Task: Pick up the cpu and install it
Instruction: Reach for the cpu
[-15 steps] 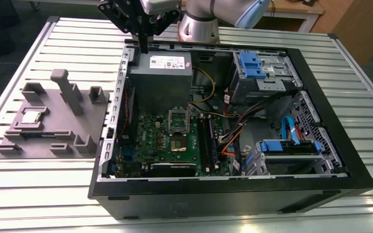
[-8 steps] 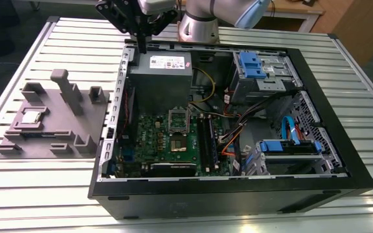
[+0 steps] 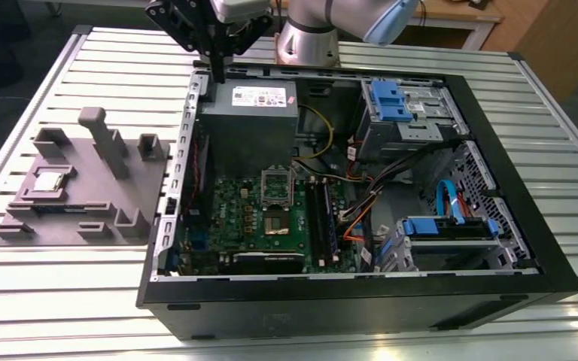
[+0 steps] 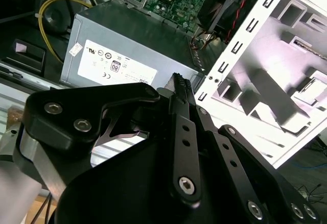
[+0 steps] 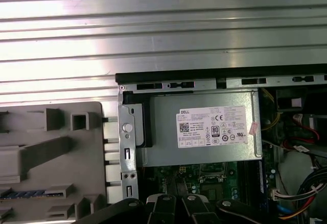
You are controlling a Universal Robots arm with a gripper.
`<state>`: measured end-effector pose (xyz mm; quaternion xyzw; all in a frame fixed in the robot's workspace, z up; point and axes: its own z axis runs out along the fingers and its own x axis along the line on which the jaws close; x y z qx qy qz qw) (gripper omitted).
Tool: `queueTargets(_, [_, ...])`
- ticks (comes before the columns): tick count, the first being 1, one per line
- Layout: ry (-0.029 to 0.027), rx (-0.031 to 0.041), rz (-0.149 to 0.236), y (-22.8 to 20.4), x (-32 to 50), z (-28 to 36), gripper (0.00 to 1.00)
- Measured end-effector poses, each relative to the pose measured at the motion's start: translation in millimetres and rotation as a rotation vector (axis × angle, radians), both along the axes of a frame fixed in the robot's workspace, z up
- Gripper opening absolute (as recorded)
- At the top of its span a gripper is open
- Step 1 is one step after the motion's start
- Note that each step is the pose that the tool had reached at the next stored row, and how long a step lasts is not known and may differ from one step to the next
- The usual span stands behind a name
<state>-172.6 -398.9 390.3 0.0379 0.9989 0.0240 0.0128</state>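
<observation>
Black gripper [image 3: 216, 70], fingertips [image 4: 178, 82] together, over computer case [image 3: 369, 304].

The black, metal-linked gripper [image 3: 216, 73] hangs pointing downward, its jaws pressed together and empty, beneath the silver-grey jointed robot arm [image 3: 307, 41] capped in pale blue.

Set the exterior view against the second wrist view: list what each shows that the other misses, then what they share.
Exterior view: the blue drive cages inside the case. Second wrist view: the gripper up close, fingertips closed together and empty, with bolts in its black links. Shared: the gripper itself, the power supply with its white label, the cpu lying on the grey moulded plate, and the plate's upright blocks.
</observation>
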Motion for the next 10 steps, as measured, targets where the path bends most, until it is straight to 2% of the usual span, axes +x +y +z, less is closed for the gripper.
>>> queueTargets(10, [0.0,0.0,0.0,0.0,-2.3,-0.3,0.1])
